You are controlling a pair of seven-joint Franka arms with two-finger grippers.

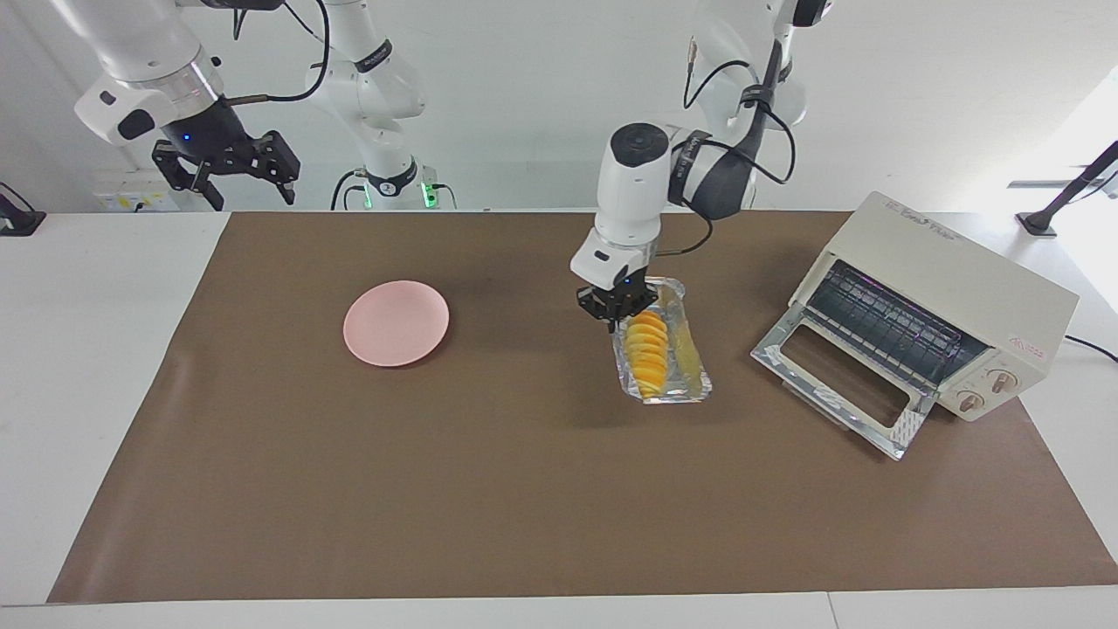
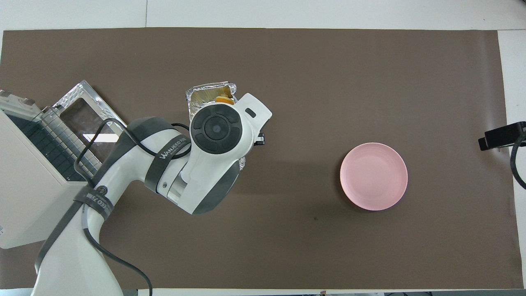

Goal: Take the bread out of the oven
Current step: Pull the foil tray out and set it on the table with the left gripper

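Bread [image 1: 648, 354]: out of oven [image 1: 939, 310], in foil tray [image 1: 694, 384] above desk [image 1: 524, 489].
Oven: door down, rack bare.
Left claw [image 1: 616, 316]: at bread's end; grip cannot tell.
Right claw [image 1: 229, 170]: spread, empty, waiting.
Removal apparently done.

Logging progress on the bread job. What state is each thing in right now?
oven: door dropped open, rack bare.
bread: out, lying in the foil tray.
pink plate: bare.
left gripper: down at the bread's end nearer the robots.
right gripper: open, raised, waiting.
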